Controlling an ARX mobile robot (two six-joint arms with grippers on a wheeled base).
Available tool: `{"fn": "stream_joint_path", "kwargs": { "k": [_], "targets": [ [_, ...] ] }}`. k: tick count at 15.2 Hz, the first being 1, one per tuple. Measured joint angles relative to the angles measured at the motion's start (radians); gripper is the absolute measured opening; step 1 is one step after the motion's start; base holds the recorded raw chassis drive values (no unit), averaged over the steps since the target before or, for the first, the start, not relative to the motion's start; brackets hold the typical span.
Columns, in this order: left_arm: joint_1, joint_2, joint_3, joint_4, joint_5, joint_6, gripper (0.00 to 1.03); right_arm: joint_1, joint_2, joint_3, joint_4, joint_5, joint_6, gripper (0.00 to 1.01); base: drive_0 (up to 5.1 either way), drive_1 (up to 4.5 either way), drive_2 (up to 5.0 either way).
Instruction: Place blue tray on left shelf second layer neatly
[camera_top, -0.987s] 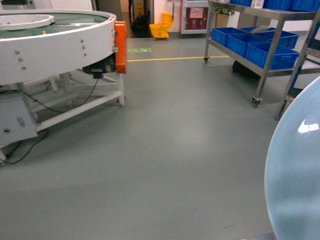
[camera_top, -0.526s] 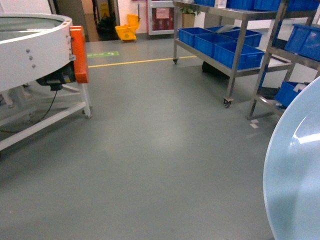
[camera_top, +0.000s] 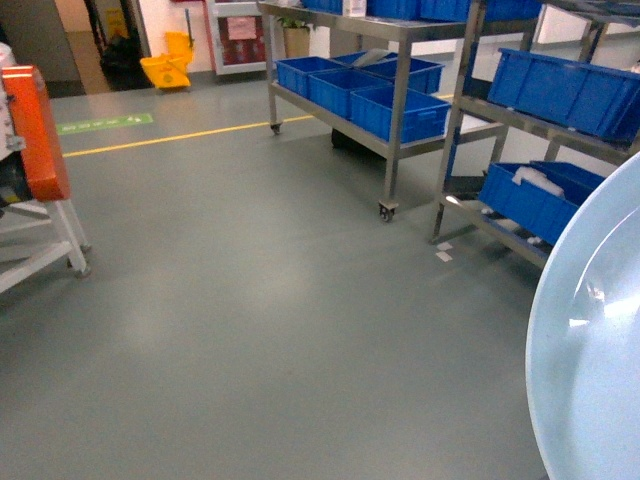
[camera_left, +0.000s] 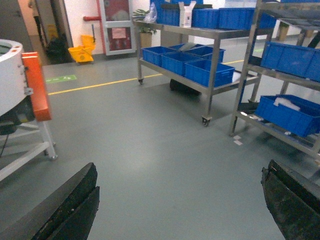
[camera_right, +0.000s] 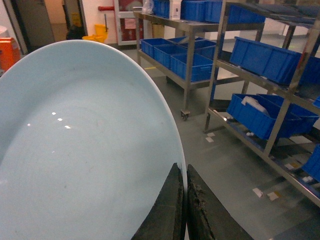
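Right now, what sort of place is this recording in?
Likely a factory or warehouse floor: steel racks loaded with blue crates, a painted yellow floor line, and a yellow mop bucket.

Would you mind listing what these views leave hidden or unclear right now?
- Blue tray: head view, cut off by the right and bottom edges.
- Right gripper: wrist view, base cut off below.
- Left gripper: fingertips only, bottom edge.
- White item in a crate: too small to identify.
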Motion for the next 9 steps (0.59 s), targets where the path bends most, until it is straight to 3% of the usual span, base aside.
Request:
{"fn": "stream_joint_path", "kwargs": {
  "k": [3,9],
  "targets": [
    [-0.001,0.0,0.0,0.002,0.002,0.0,0.98,0.0,0.0,0.0,0.004,0.0,0.0,0.02,-1.7,2.65,-6.0],
    [-0.001,0.0,0.0,0.002,0.002,0.0,0.98,0.0,0.0,0.0,0.004,-0.001,-0.001,0.02,0.2,4.5,-4.2]
  ]
}}
